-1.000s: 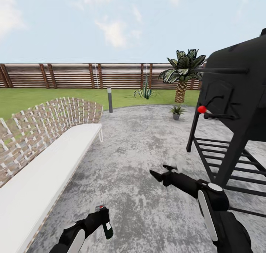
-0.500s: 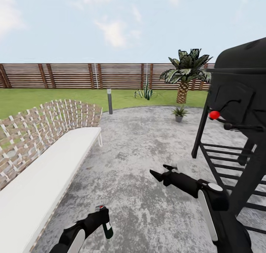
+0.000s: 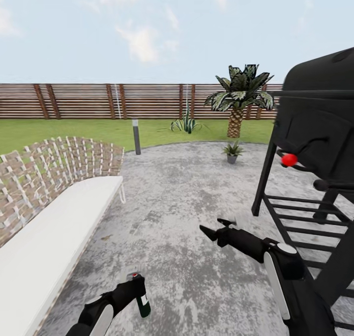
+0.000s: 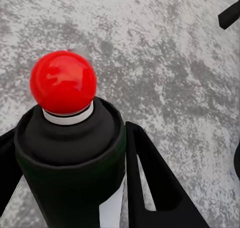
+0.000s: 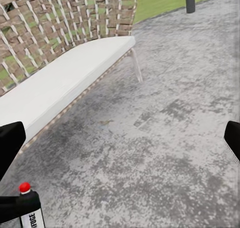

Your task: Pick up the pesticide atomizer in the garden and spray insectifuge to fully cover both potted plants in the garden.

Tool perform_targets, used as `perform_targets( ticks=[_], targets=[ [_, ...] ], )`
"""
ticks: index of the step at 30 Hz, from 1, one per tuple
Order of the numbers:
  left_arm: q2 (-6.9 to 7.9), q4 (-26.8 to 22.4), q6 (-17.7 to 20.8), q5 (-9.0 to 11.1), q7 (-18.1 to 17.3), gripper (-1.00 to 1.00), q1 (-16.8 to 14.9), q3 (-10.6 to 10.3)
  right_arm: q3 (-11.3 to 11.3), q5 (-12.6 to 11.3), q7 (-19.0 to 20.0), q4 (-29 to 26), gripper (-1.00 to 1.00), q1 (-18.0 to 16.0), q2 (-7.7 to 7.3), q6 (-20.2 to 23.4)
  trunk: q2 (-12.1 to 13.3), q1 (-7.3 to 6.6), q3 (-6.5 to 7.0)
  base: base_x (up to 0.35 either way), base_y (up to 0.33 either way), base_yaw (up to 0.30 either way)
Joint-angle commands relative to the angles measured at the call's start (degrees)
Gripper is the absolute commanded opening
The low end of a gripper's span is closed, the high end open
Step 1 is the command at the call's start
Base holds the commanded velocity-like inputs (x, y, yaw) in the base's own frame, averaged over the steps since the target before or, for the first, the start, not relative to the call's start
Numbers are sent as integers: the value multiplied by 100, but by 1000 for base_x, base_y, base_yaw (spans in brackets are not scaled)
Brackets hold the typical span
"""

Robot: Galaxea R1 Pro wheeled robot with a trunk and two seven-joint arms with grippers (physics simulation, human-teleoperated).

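The pesticide atomizer, a small dark green bottle with a white label and red tip, hangs low over the gravelly patio with my left gripper shut on it. The left wrist view shows its red tip and dark body between the black fingers. It also appears in the right wrist view. My right gripper is open and empty, with its fingers spread wide. One potted plant stands at the patio's far edge, well ahead of both grippers.
A black grill on a stand looms close on the right. A white-cushioned woven bench runs along the left. Beyond the patio are a grey bollard lamp, a striped-leaf bush, a palm, lawn and a slatted fence.
The whole picture has shifted a little to the left and the grill sits differently in view, so the camera has moved. Both arms hold the same pose, the bottle still gripped.
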Motion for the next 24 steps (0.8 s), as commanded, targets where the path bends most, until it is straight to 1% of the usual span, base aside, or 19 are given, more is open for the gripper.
perform_targets(
  ticks=[1, 13, 24],
  targets=[
    [5, -6, 22, 25, 1, -100, -3, -5, -12, -15, 23, -3, 100, -3, 6, 44, -2, 2, -6, 339, 0, -5],
    [5, -5, 20, 19, 1, -100, -3, -5, 17, -15, 27, -5, 100, -2, 5, 42, -2, 2, -6, 339, 0, -1],
    [5, 22, 20, 18, 1, -100, -4, -5, -7, -9, 25, -3, 100, -17, -3, 36, -2, 2, -6, 339, 0, 0]
  ],
)
